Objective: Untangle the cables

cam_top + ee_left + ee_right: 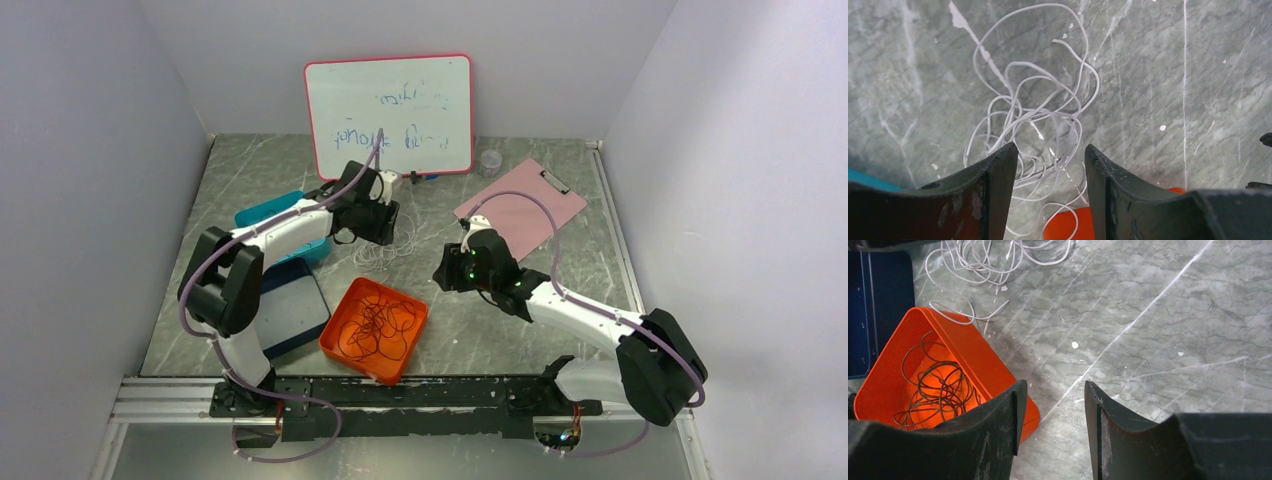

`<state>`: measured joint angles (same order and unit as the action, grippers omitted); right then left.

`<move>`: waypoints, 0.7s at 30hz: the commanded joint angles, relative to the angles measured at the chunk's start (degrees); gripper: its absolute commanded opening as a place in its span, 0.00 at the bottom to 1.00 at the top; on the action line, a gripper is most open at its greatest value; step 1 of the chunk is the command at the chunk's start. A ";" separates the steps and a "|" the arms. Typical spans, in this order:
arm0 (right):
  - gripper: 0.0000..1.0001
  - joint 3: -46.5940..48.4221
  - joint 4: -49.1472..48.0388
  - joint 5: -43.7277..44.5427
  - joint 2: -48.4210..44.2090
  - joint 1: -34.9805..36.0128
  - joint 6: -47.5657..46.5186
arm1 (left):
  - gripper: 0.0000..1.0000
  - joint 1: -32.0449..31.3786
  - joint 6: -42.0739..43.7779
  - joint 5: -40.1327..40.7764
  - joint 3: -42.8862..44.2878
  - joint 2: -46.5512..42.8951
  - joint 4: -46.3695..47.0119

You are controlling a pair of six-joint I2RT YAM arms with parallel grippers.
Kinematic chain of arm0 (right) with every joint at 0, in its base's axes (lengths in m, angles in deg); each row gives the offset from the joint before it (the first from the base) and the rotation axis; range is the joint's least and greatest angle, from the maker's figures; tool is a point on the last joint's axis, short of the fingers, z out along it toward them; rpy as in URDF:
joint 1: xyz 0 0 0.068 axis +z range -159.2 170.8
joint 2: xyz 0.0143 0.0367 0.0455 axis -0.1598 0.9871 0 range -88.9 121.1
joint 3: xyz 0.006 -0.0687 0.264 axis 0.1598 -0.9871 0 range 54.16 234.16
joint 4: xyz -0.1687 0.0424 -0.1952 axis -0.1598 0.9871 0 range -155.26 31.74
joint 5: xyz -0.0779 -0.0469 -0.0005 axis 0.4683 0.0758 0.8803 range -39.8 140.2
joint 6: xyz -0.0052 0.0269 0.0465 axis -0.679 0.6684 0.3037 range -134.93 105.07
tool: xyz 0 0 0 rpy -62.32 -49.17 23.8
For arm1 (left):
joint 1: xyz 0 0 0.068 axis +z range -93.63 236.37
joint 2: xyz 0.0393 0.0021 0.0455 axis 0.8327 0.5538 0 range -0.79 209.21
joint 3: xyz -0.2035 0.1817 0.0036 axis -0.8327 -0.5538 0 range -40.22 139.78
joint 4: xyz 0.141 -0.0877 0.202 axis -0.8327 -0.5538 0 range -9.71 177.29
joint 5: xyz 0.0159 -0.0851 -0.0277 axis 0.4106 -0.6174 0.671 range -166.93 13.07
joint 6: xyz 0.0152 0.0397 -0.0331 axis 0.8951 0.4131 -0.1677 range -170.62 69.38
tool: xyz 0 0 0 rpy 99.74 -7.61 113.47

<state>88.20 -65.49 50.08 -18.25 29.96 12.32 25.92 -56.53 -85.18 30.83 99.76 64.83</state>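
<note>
A loose tangle of white cables [1038, 115] lies on the grey marble table, seen small in the top view as white cables [378, 255] beside the orange tray. My left gripper [1050, 152] hangs open above that tangle, nothing between its fingers. A knot of black cables [375, 325] sits inside the orange tray [412, 338]; the right wrist view shows these black cables [940, 385] too. My right gripper [1053, 390] is open over bare table to the right of the tray, holding nothing. One white cable end [968, 315] rests across the tray's corner.
A dark blue tray [290, 312] and a teal bin [262, 212] stand at the left. At the back are a whiteboard [390, 115], a pink clipboard [520, 210] and a small clear jar [490, 162]. White walls enclose the table.
</note>
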 commanded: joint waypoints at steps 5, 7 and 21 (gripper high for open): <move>0.49 -1.09 -1.58 -0.67 0.51 -0.35 0.21 | 0.54 -1.25 2.37 -0.22 2.10 4.89 2.94; 0.50 -1.01 -1.29 -0.50 0.38 -0.40 -0.11 | 0.51 -1.35 3.01 1.56 2.87 5.97 2.42; 0.50 -1.11 -1.78 -0.45 -0.98 -0.39 -0.41 | 0.07 -3.02 5.89 9.79 7.97 1.97 -2.76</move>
<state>87.79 -65.90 49.56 -18.25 29.96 12.01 24.04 -52.05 -79.50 36.12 106.10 64.33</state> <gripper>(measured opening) 0.496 0.080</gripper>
